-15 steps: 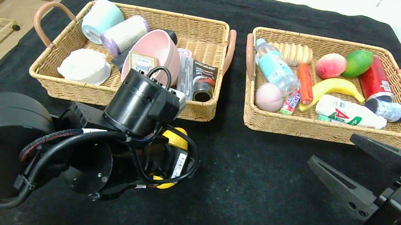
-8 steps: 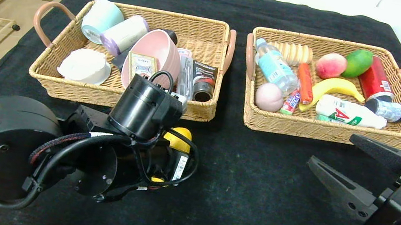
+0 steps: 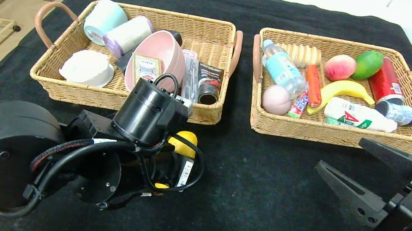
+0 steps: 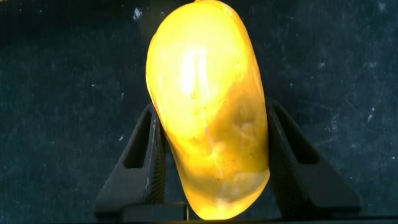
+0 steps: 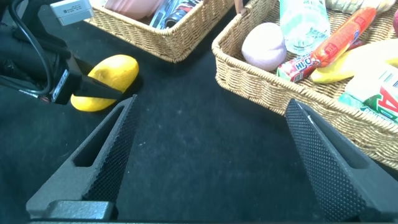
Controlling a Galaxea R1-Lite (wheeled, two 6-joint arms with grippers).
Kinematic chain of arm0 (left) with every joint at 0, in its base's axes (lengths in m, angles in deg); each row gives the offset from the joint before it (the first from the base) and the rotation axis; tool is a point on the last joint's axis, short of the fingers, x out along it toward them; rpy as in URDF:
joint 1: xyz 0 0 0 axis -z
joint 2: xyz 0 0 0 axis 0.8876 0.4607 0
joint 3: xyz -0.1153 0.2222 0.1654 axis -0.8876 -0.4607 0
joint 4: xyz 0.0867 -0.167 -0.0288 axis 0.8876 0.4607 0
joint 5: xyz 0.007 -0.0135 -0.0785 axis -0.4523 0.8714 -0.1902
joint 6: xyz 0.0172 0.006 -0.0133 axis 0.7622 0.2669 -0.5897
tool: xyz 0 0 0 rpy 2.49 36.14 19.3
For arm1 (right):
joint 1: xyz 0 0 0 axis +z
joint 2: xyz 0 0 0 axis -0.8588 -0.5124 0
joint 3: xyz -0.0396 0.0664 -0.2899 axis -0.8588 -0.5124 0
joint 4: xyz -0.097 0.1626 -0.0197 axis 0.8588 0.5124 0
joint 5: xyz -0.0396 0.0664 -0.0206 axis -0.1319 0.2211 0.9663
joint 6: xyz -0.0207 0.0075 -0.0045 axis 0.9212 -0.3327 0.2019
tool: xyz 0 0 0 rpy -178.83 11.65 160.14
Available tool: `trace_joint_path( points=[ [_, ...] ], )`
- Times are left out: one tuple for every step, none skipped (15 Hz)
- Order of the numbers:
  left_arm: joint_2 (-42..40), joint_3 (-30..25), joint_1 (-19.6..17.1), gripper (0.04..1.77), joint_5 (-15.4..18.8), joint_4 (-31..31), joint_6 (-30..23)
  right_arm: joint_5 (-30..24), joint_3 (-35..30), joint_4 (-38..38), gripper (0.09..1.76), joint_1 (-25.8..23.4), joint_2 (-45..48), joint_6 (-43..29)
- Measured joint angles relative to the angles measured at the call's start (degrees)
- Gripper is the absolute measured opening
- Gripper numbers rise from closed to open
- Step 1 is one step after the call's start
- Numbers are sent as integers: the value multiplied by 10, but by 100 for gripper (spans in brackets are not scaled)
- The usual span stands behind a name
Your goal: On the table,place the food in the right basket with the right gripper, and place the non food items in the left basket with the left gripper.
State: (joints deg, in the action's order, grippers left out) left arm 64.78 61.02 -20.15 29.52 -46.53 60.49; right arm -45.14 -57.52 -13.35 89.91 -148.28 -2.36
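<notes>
Left wrist view: left gripper (image 4: 214, 149) clamped on the yellow mango (image 4: 208, 106), still in front of the left basket (image 3: 66, 93). Food, though. Right gripper (image 3: 365, 173) wide, idle.

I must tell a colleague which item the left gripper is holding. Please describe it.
On the black table, before the left basket, the left gripper clamps a yellow mango-like fruit. It is the only item outside both baskets.

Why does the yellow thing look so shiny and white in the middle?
In the left wrist view, light glares off the yellow object, washing its centre pale between the left gripper fingers; in the right wrist view it shows plain yellow, without that glare.
</notes>
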Motion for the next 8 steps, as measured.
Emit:
trace_joint_path(
  points=[
    [0,0,0,96,-1,1,0,0,0,0,171,0,0,0],
    [0,0,0,96,-1,0,0,0,0,-1,171,0,0,0],
    [-1,0,0,96,-1,1,0,-2,0,0,171,0,2,-2],
    [-4,-1,0,96,-1,3,1,-3,3,4,171,0,5,-4],
    [-10,-2,1,96,3,5,2,-3,6,6,171,-1,9,-4],
    [-16,-3,4,96,10,4,3,-4,9,8,171,-2,14,-6],
    [-26,-3,8,96,27,3,3,-4,13,15,171,-3,19,-8],
    [-34,-2,8,95,54,1,2,-4,16,26,171,-3,24,-9]
  ],
)
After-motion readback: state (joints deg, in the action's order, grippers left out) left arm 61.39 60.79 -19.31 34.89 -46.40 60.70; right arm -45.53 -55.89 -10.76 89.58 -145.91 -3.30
